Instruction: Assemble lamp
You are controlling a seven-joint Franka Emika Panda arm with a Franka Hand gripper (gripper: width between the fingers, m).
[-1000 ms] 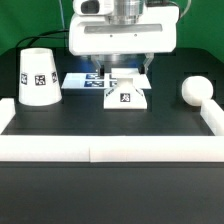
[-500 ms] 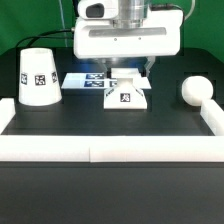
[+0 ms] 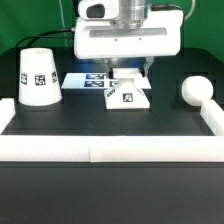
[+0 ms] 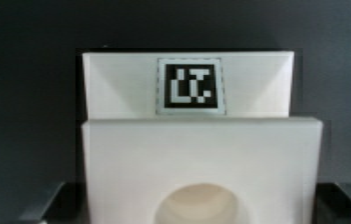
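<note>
A black table (image 3: 100, 125) edged by a white rail (image 3: 110, 152) carries three lamp parts. One shade (image 3: 37, 77) stands at the left of the exterior view, one base (image 3: 127, 97) at centre and one bulb (image 3: 197, 91) at the right. The gripper (image 3: 126, 76) hangs just above the base; its fingers are clamped on the top of the base. One marker board (image 3: 85, 80) lies behind the base.

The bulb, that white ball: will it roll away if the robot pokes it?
Probably yes. The bulb is ball-shaped and lies loose on the flat black table, so a poke would likely set it rolling. The white wall beside it would probably stop it on that side. It looks smooth and hard, so it might slip when squeezed.
</note>
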